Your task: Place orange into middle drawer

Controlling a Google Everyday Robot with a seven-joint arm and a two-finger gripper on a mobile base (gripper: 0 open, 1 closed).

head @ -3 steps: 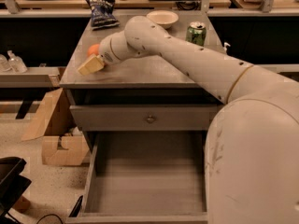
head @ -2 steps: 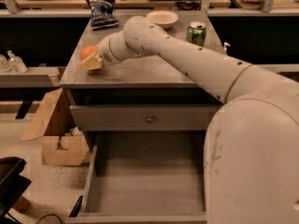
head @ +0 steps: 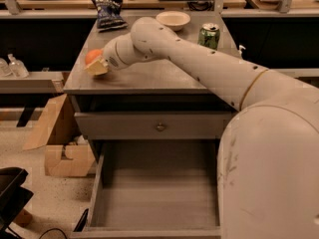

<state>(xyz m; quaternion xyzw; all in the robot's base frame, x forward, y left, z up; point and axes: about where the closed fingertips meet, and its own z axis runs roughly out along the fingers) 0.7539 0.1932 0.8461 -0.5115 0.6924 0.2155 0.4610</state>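
Observation:
The orange (head: pixel 91 57) sits near the left edge of the grey cabinet top (head: pixel 149 76), partly hidden by my gripper. My gripper (head: pixel 97 67) is right at the orange, on its near side, low over the cabinet top. My pale arm reaches to it from the lower right. The middle drawer (head: pixel 154 195) stands pulled out below, a wide grey box with low walls and a bare floor.
A green can (head: pixel 209 36), a pale bowl (head: pixel 173 20) and a dark chip bag (head: pixel 108 11) stand at the back of the cabinet top. A shut drawer front with a knob (head: pixel 160 127) lies above the open drawer. Cardboard boxes (head: pixel 59 156) sit on the floor at left.
My gripper has barely moved on the cabinet top. More of the orange shows beyond it, now a little farther left.

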